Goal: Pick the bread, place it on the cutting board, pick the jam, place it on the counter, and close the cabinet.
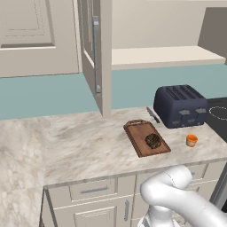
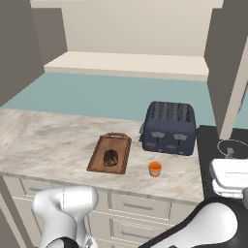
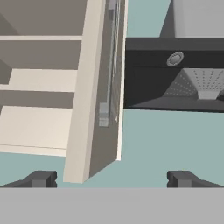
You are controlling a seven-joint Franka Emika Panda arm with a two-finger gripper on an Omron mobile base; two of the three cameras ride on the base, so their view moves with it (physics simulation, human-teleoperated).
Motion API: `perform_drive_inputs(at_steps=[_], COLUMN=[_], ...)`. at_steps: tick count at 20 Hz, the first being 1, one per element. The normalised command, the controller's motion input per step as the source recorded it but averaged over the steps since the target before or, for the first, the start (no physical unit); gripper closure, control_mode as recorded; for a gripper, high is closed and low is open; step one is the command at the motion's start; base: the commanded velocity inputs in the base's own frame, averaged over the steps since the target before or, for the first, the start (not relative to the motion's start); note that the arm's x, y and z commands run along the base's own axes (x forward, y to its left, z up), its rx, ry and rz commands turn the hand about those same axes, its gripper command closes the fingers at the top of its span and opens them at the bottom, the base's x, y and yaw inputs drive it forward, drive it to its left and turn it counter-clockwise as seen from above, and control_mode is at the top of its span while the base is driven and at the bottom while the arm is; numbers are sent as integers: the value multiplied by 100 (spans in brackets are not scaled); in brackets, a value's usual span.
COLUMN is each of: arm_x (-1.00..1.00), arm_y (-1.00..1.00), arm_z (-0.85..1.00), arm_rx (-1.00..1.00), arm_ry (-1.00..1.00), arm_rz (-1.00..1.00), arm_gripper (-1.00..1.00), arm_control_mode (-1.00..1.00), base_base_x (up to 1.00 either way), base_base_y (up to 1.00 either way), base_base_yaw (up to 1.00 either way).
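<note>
Left base view: the bread (image 1: 153,141) lies on the board (image 1: 140,131), a flat reddish-brown wooden slab with a raised rim and a handle at its far end. The jam (image 1: 191,140) stands upright on the bench (image 1: 84,146), right of the board and just in front of the dark toaster (image 1: 180,105). A knife (image 1: 152,115) lies between board and toaster. So what looks left is the cabinet (image 1: 155,56): its door (image 1: 95,53) stands out edge-on toward the camera, a stiff panelled slab with a long grey bar handle (image 1: 96,55). I judge it will swing lightly on its hinges and will not flex; a push on the flat panel near the free edge should do, or a pinch on the bar.

Right base view: the bread (image 2: 111,158) is a lumpy, rough-crusted lump near the board's (image 2: 117,143) near end; the jam (image 2: 155,168) is a short smooth orange jar, apart from the board and in front of the toaster (image 2: 169,127). The marbled bench (image 2: 48,140) looks hard and slick. The cream shelf (image 2: 131,64) is bare, with a second door (image 2: 227,68) standing open at the right.

Hand view: the tool (image 3: 111,178) is spread wide with nothing between its tips, aimed at a door's (image 3: 94,87) edge; the handle (image 3: 109,65) runs along the shaded face, thin, round and probably slippery. Left lie the shelves (image 3: 35,127); right, a dark range hood (image 3: 175,74)
</note>
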Motion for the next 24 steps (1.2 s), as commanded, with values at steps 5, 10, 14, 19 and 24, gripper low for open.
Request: perform_drive_inputs(at_steps=[5,10,14,19,24], arm_x=[0,6,10,11,11], arm_y=[-7,-4,-4,-3,-4], arm_z=[10,8,7,7,6], arm_rx=[0,0,0,0,0], arm_ry=[0,0,0,0,0], arm_rz=[0,0,0,0,0], arm_gripper=[-100,-100,-100,-100,-100], arm_control_mode=[-100,-100,-100,-100,-100], base_base_x=[0,0,0,0,0], base_base_y=[0,0,0,0,0], base_base_yaw=[0,0,0,0,0])
